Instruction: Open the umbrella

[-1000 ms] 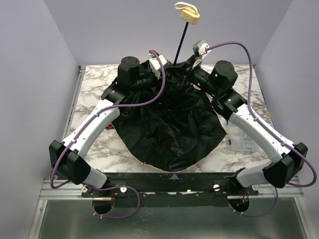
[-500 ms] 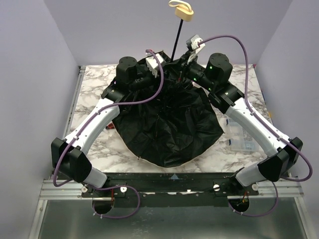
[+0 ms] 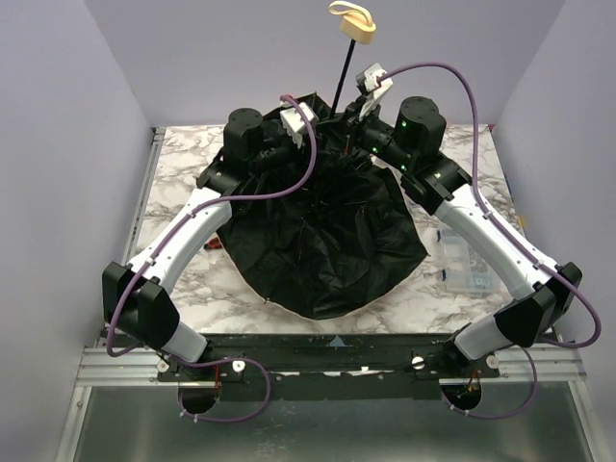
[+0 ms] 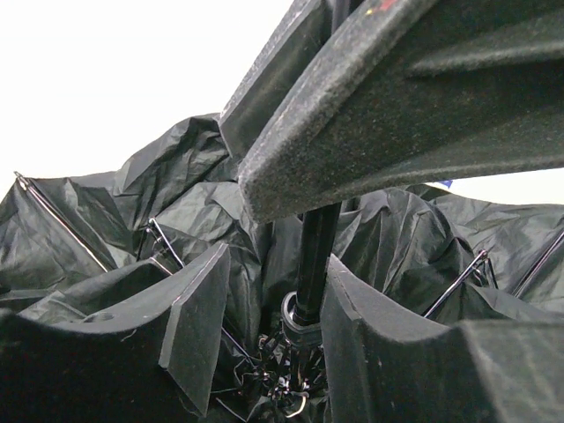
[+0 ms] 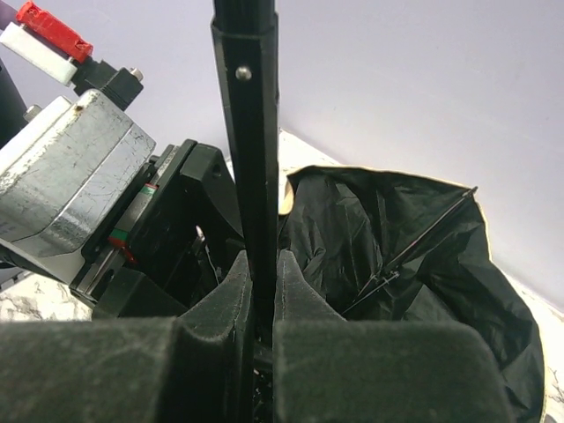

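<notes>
The umbrella (image 3: 322, 241) lies with its black lining up on the marble table (image 3: 178, 168), a thin peach edge showing at the front. Its slim black shaft (image 3: 342, 77) slants up and back to the beige handle knob (image 3: 351, 24). My right gripper (image 3: 351, 120) is shut on the shaft (image 5: 256, 176) near its base, as the right wrist view (image 5: 263, 282) shows. My left gripper (image 3: 310, 114) is open, and in the left wrist view (image 4: 273, 335) its fingers (image 4: 189, 326) straddle the shaft (image 4: 315, 256) and its collar above the rib hub. The shaft stands close to the right finger.
A clear plastic packet (image 3: 467, 265) lies on the table right of the canopy. Lavender walls close in the left, right and back. The left gripper's metal body (image 5: 70, 176) sits just beside the shaft. Thin ribs (image 4: 163, 247) stick out of the folds.
Both grippers have moved back. The shaft has tipped a little left with the knob, and the canopy has drawn away from the front edge.
</notes>
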